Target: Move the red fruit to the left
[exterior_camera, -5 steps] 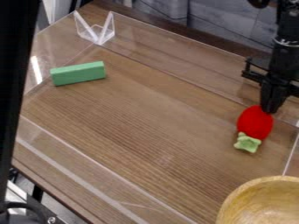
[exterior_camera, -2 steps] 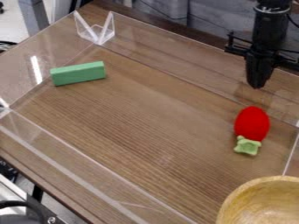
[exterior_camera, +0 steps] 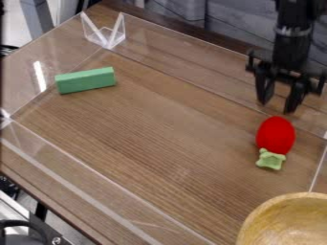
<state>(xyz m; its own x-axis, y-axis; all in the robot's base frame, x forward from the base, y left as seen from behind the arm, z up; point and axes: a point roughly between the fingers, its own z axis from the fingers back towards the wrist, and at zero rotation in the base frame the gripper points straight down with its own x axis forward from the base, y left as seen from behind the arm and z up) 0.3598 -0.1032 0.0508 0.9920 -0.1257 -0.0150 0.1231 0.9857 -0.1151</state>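
We find the red fruit [exterior_camera: 276,135] lying on the bench [exterior_camera: 153,144], leafy cap toward the camera, well to the right of the green block [exterior_camera: 86,79]. The gripper [exterior_camera: 282,96] hangs just behind the red fruit, jaws spread wide and empty. We judge a risk: an off-centre descent could nudge the fruit, rolling it toward the wooden bowl [exterior_camera: 294,222].

The black robot arm [exterior_camera: 295,29] is cut off by the top edge, so only its lower part is seen. The pale wooden bowl [exterior_camera: 292,222] at the near right is cropped by the bottom and right edges (only part of its rim is seen). The far background is blurred.
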